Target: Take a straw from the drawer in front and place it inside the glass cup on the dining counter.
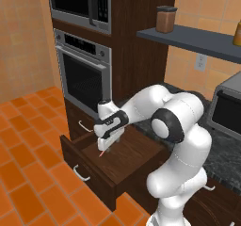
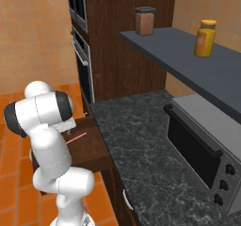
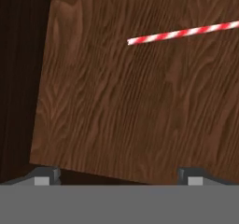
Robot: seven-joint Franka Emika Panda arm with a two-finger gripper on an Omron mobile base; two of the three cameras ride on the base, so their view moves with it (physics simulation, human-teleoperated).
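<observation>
I see the drawer (image 1: 123,160) pulled out below the oven (image 1: 84,74), its brown wood floor bare apart from the straw (image 3: 184,33). In the hand view the straw lies flat on the drawer floor at about 1 o'clock, running off the right edge so its far end is cut off. In the left base view only a short red tip (image 1: 101,153) pokes out under the hand; the rest is hidden by the arm. In the right base view the straw (image 2: 76,137) shows as a thin pale-red line on the drawer floor (image 2: 89,147), just beside the arm's elbow, and its stripes are too fine to make out there.

The gripper (image 1: 106,145) hangs over the drawer, pointing down, with its jaws spread wide and nothing between them. In the hand view the two fingertips (image 3: 46,175) sit at 7 and 5 o'clock, far apart, and the straw is well clear of both. How high the gripper is above the wood I cannot tell. In the right base view the arm's own body covers part of the hand.

The drawer's left wall shows as a dark band at 9 o'clock in the hand view. Its front carries a curved silver handle (image 1: 81,173). On the dark worktop (image 2: 141,140) stands a toaster oven (image 2: 202,145), partly cut off by the frame. Two jars (image 2: 145,20) stand on the shelf (image 2: 188,55) above.
</observation>
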